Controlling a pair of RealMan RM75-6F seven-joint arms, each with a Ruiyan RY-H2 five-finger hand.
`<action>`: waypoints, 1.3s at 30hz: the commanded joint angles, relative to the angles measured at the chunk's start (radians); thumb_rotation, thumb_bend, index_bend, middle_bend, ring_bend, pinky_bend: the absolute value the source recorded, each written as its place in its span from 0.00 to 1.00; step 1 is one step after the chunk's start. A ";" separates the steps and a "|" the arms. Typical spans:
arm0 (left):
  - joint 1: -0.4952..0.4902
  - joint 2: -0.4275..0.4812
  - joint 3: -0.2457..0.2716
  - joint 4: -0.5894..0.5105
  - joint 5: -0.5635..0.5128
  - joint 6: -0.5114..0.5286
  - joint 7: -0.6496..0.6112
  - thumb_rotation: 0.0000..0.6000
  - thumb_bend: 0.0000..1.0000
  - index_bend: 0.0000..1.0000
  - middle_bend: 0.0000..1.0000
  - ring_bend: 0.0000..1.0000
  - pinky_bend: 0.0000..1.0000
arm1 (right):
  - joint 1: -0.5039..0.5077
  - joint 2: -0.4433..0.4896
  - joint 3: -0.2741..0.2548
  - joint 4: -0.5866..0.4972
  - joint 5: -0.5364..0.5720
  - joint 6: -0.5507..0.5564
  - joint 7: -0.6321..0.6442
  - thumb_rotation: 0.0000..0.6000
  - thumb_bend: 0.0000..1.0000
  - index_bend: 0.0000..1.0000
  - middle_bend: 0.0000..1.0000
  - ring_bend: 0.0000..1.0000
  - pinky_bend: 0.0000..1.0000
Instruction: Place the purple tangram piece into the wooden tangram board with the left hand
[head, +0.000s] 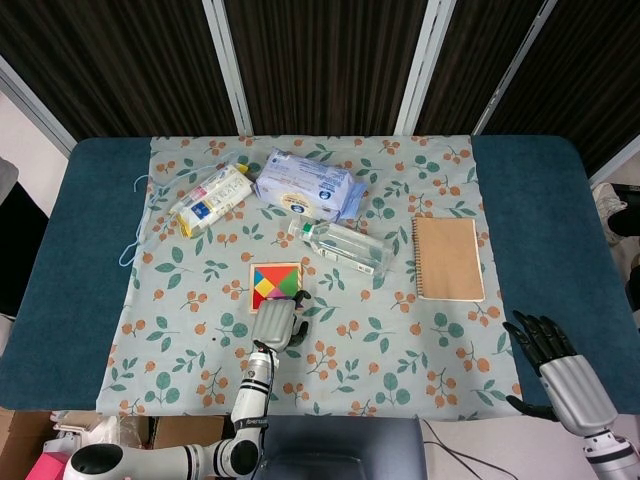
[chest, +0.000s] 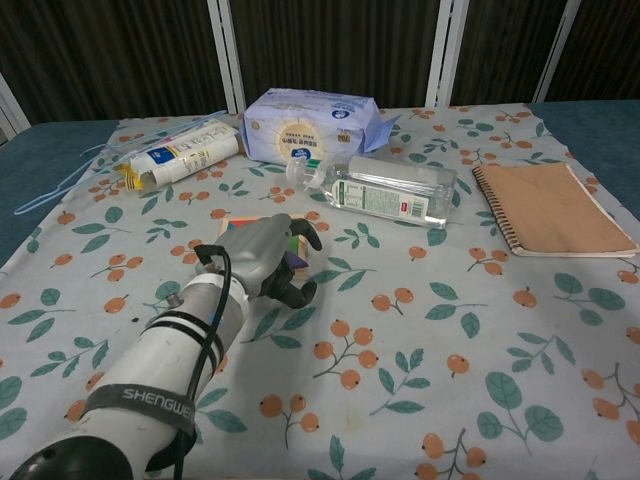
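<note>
On floral cloth, centre-left: wooden tangram board (head: 275, 283), coloured pieces seated, near edge covered by left hand (head: 279, 322). Purple tangram piece (chest: 293, 264) shows partly under the hand at board's near right corner; fingers curled over it, grip not discernible. Behind board: clear bottle (head: 343, 245), tissue pack (head: 305, 185). Right: brown notebook (head: 448, 258). Right hand (head: 558, 370) at table's near right edge, fingers spread, holding nothing.

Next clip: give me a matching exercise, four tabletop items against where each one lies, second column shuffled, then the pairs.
1. notebook
2. wipes pack
3. water bottle
4. wooden tangram board

a. just beyond the left hand
b. on its side, mid-cloth
c. far edge of the cloth, centre
d. toward the right arm's side of the cloth

Pairs: 1-d, 2-c, 3-b, 4-a
</note>
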 joint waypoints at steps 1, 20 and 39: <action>0.003 0.003 0.002 -0.001 0.004 0.003 0.000 1.00 0.39 0.32 1.00 1.00 1.00 | -0.001 0.000 0.000 0.001 -0.001 0.002 0.001 1.00 0.16 0.00 0.00 0.00 0.00; 0.036 0.047 0.010 -0.024 -0.004 0.001 -0.003 1.00 0.38 0.36 1.00 1.00 1.00 | -0.001 -0.005 0.000 -0.003 0.000 -0.004 -0.015 1.00 0.16 0.00 0.00 0.00 0.00; 0.049 0.068 0.014 -0.047 -0.019 -0.001 0.003 1.00 0.38 0.37 1.00 1.00 1.00 | -0.004 -0.005 0.000 -0.001 -0.002 0.002 -0.016 1.00 0.16 0.00 0.00 0.00 0.00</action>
